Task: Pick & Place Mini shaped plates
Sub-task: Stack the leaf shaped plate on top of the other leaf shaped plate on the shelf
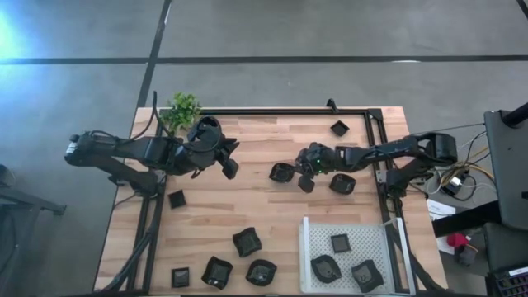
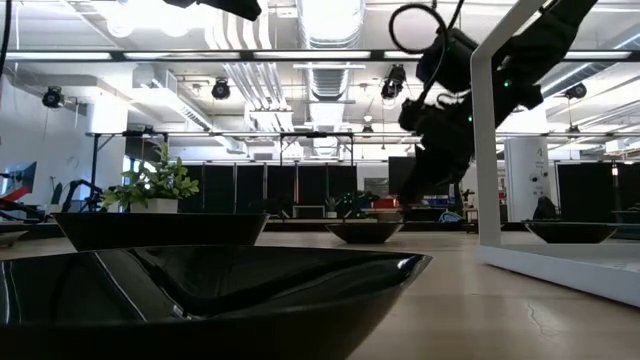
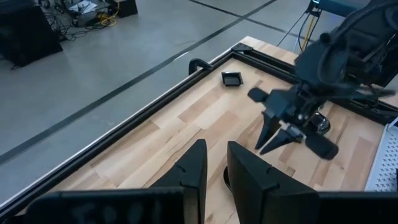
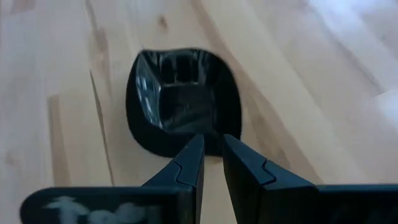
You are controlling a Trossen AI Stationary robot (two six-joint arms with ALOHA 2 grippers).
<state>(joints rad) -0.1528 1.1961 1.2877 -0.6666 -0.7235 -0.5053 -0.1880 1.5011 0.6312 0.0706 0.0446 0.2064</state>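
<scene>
One rounded black plate (image 4: 183, 99) lies on the wood straight ahead of my right gripper (image 4: 211, 155), its near rim just beyond my fingertips. My fingers are nearly closed and hold nothing. My left gripper (image 1: 228, 165) waits well apart.

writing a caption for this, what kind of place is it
Probably a robotics lab or workshop hall: a framed wooden table on bare concrete floor, exposed ceiling ducts, cables beside the rig.
</scene>
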